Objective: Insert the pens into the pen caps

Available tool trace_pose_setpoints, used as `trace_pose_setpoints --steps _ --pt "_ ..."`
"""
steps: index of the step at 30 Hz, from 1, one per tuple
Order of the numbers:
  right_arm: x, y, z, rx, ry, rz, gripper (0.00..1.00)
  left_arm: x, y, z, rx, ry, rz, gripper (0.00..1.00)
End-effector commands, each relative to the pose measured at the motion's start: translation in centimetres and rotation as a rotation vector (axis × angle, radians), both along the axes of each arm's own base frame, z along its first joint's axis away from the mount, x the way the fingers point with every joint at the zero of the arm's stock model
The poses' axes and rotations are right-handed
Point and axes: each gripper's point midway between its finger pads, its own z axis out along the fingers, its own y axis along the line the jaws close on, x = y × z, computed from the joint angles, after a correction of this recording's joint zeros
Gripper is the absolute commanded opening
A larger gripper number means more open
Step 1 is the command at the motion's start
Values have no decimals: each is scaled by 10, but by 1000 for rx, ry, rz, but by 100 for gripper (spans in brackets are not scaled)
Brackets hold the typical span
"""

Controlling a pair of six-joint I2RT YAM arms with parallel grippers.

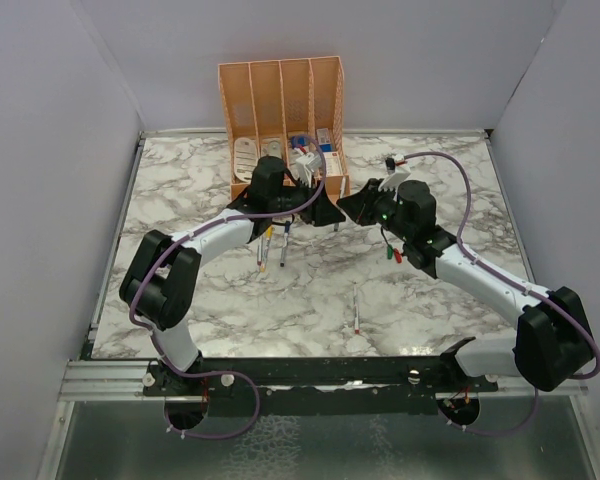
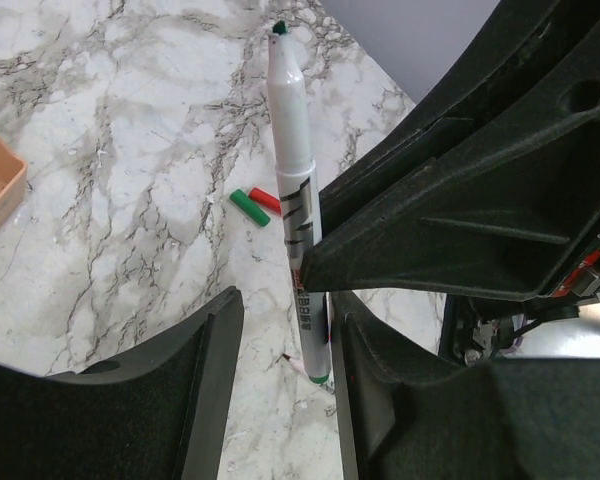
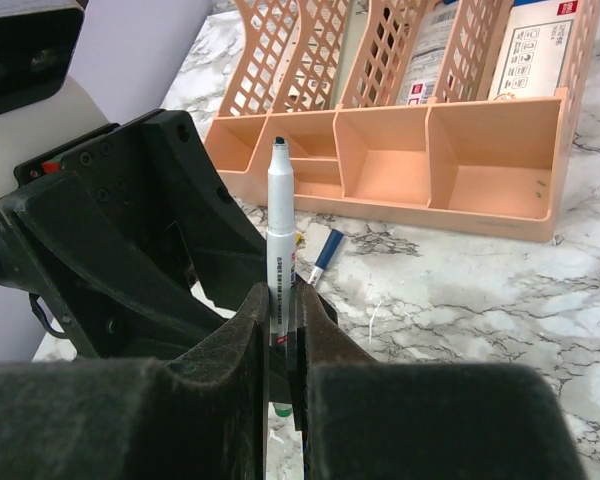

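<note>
Pen (image 3: pixel 280 225) in front of organiser (image 3: pixel 485 215)

No words or numbers can be read here. The green-tipped pen (image 2: pixel 290 150) has small black print and slanted stripes down its side, too tiny to make out. At one o'clock in the right wrist view, a white and blue box (image 3: pixel 543 50) in the orange organiser (image 3: pixel 490 200) shows little pictures and blurry print.

Top external: you look down from high behind the arm bases, seeing the whole marble table (image 1: pixel 280 300).
Left wrist: close, facing down across the tabletop.
Right wrist: close, facing the orange organiser (image 3: pixel 490 218).
Shared: both wrist views show you one green-tipped pen (image 2: pixel 290 150).
</note>
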Motion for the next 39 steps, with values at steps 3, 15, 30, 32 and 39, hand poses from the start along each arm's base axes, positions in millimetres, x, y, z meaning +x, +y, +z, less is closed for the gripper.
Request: trace_pose_setpoints --steps 3,15,30,32,39 --pt "-4 4 7 32 -17 37 1 0 -7 21 -57 -59 -22 35" --pt "-7 4 5 16 -12 49 1 3 -5 21 -61 -68 7 0" --pt "-6 -65 17 -169 -24 -247 31 12 21 -36 153 14 156 0" --pt "-10 -87 -11 -245 104 -348 34 11 25 -39 182 9 155 0" --pt "-27 -126 -101 -409 456 -420 30 3 24 -46 191 34 115 0"
